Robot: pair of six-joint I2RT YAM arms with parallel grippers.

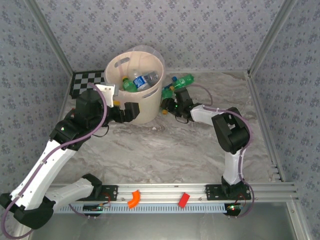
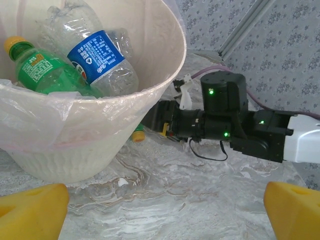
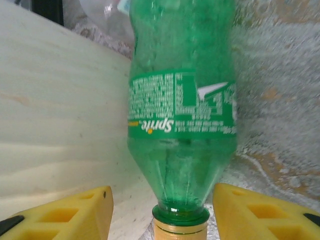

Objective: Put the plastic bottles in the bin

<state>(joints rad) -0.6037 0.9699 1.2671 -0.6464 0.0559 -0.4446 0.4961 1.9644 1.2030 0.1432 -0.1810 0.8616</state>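
Observation:
The bin point(image 1: 145, 107) stands at the back of the table, and inside it lie a green bottle point(image 2: 45, 75) and a clear bottle with a blue label point(image 2: 95, 55). A green Sprite bottle point(image 3: 182, 115) lies against the bin's right side, its yellow cap toward my right gripper point(image 3: 162, 212). That gripper's yellow fingers point(image 3: 65, 215) stand either side of the bottle's neck, with a gap on the left side. A second green bottle point(image 1: 183, 80) lies further back. My left gripper point(image 2: 165, 215) is open over bare table beside the bin's front.
A checkerboard mat point(image 1: 87, 82) lies behind the bin on the left. An orange block point(image 1: 133, 198) and a red block point(image 1: 184, 200) rest on the front rail. Patterned walls close in three sides. The right arm point(image 2: 225, 120) reaches in from the right to the bin's right side.

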